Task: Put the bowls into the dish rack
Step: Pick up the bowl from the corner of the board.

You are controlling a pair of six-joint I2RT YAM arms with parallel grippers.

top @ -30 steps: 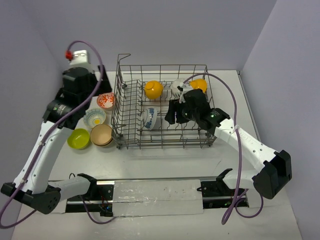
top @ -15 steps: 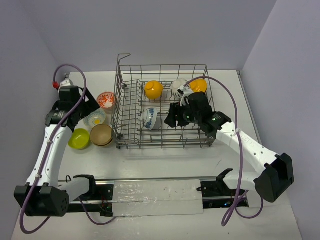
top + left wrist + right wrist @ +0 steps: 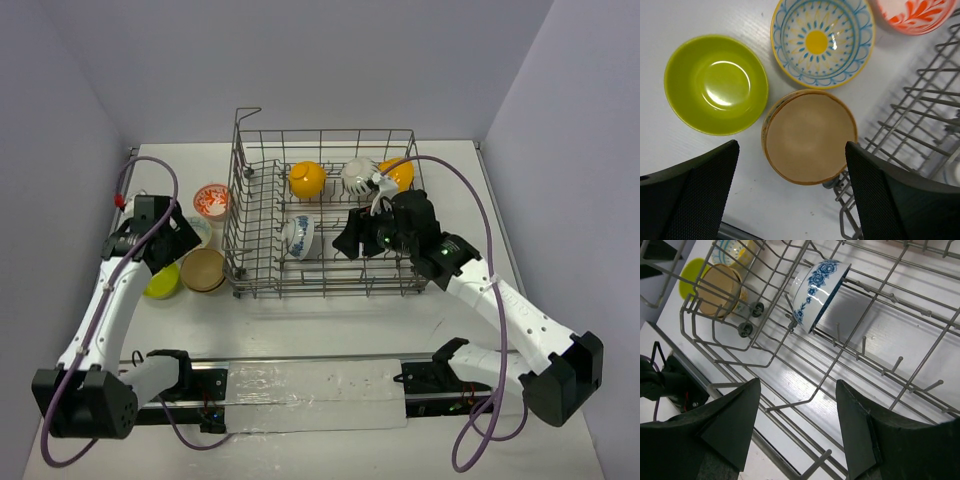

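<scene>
Hanging at the left of the top view, the left gripper [image 3: 791,147] has its jaws wide apart and empty, right above the tan bowl [image 3: 810,136]. The lime green bowl [image 3: 715,84] sits just beside it on the table [image 3: 670,20], and the dish rack [image 3: 920,115] is very near on the other side. If the jaws come down crooked, one finger could bump the green bowl or catch a wire, and the tan bowl could slip. Further right, inside the rack, the right gripper [image 3: 799,385] is spread apart too and holds nothing, near the blue flower bowl [image 3: 817,287] leaning on the tines
</scene>
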